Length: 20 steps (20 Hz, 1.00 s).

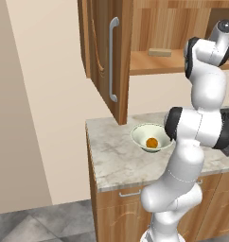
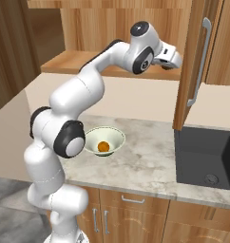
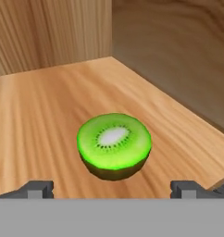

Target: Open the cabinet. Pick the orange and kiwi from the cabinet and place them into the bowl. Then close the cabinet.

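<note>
Claw spread wide, released — kiwi between tips: halved, bright green, pale-centred.

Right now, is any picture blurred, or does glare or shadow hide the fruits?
Hand view: kiwi sharp, evenly lit, only a soft shadow beneath. Left base view: orange small but clear in the bowl. Right base view: no glare; cabinet interior dimmer.

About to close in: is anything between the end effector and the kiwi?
No. In the hand view, bare cabinet shelf lies between the open end effector and the kiwi.
</note>
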### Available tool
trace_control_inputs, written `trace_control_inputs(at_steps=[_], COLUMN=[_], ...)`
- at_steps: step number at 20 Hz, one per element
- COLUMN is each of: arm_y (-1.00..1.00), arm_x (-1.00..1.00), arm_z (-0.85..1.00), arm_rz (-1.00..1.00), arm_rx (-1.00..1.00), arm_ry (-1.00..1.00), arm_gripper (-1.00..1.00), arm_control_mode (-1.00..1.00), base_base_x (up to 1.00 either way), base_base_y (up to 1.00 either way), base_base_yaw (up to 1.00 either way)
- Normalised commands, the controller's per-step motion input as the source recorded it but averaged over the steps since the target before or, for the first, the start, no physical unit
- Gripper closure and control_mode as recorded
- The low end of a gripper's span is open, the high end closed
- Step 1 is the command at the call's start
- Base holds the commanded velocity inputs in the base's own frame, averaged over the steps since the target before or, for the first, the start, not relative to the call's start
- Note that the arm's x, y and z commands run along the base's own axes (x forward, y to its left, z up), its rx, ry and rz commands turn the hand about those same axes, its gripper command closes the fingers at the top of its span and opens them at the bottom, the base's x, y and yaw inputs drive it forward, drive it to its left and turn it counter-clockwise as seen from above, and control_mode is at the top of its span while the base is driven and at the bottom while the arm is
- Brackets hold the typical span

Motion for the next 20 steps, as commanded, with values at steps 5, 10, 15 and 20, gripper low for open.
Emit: trace_control_inputs(at_steps=[5, 10, 15, 20], arm_y=[-0.05, -0.01, -0.01, -0.07], arm_x=[0.17, 0.16, 0.15, 0.12], arm_z=[0.0, 0.0, -0.01, -0.01], arm_rz=[0.0, 0.0, -0.01, 0.0], arm_rx=[0.0, 0.0, 0.0, 0.0], arm_ry=[0.0, 0.0, 0.0, 0.0], arm_gripper=[-1.0, -1.0, -1.0, -1.0], arm_control_mode=[-1.0, -1.0, -1.0, -1.0], base_base_x=[0.0, 0.0, 0.0, 0.0], base_base_y=[0.0, 0.0, 0.0, 0.0], base_base_yaw=[0.0, 0.0, 0.0, 0.0])
